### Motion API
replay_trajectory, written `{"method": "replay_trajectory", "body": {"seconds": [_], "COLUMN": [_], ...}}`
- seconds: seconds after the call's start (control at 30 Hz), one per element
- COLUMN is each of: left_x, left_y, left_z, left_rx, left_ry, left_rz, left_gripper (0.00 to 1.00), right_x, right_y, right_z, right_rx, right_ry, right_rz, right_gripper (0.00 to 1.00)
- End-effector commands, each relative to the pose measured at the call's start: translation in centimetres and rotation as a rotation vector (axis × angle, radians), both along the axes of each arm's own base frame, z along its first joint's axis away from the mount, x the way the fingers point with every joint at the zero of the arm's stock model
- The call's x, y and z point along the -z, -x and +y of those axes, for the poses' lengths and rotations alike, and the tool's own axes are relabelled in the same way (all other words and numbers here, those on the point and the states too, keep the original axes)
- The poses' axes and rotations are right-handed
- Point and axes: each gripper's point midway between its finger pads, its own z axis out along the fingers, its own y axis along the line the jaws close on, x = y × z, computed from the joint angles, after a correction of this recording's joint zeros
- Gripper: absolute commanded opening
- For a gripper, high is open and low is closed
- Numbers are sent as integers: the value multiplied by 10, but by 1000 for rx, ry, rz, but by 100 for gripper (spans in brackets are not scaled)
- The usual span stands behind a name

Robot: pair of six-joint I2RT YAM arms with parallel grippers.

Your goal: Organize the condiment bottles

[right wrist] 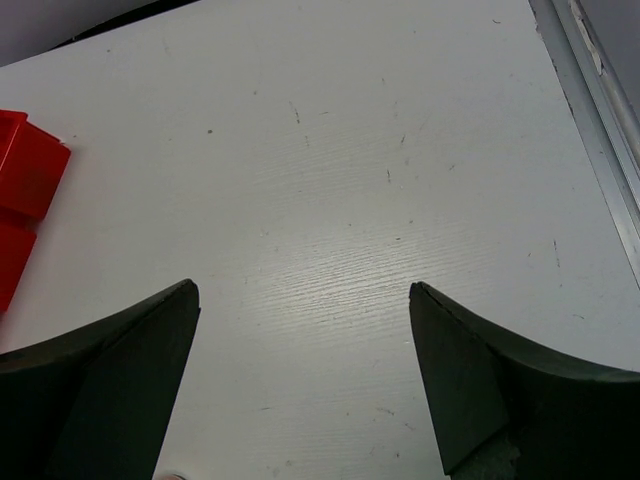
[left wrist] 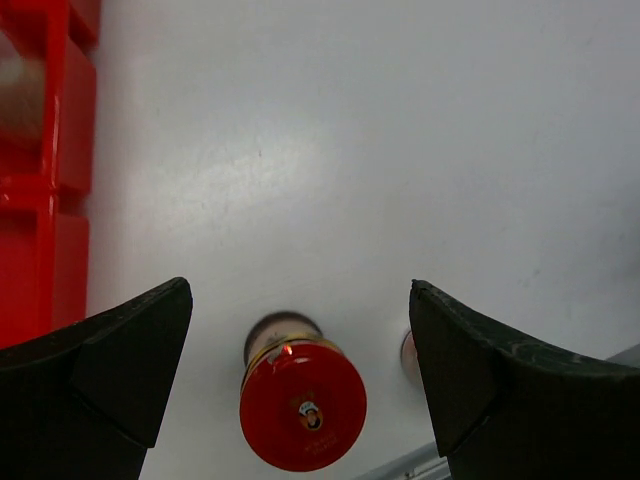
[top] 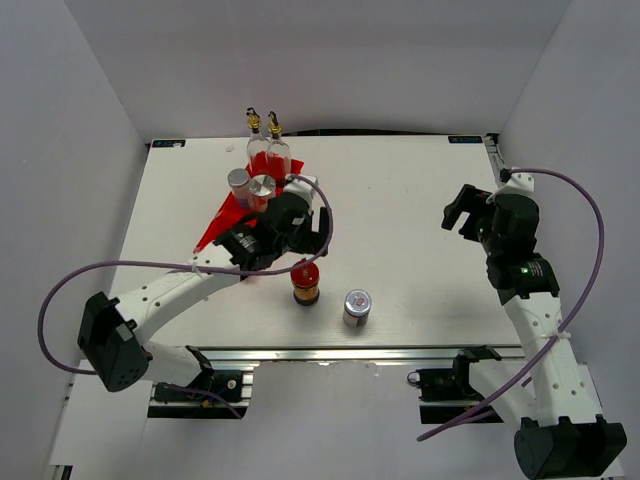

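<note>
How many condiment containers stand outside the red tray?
2: the red-lidded jar near the front edge of the table, the silver-lidded jar right of it. The left arm could hide another.

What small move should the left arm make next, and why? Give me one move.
Probably lower the left arm so its open jaws straddle the red-lidded jar, then close. In the left wrist view the jar stands upright on the table, centred between the jaws but below them, outside the red tray.

Red tray (top: 214, 228) on white table (top: 420, 250)
</note>
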Motion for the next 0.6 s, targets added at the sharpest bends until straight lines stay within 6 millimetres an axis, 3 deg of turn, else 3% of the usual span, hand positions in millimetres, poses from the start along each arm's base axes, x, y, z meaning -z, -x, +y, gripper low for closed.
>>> {"method": "replay_trajectory", "body": {"seconds": [0.0,0.17,0.27,0.37,0.57], "left_x": [27,55,79,93,102], "left_y": [18,35,44,57,71], "left_z": [5,-5,8,5,8], "left_rx": [16,100,68,106,142], "left_ry": [-62,-88,-154,-145,-192], "left_rz": [86,166,228,281,305], "left_gripper": [98,98,98,98,98], "right_x": [-16,-14,-12,-10,-3], "right_y": [1,0,-1,-1,-4], "right_z": [3,2,3,3,0], "right_rx": [-9,-5,-9,-6,10], "right_ry": [-25,-21,-22,-20,-13], "right_rz": [-65,-50,-42,-33,-11], "right_gripper": [89,89,89,89,89]}}
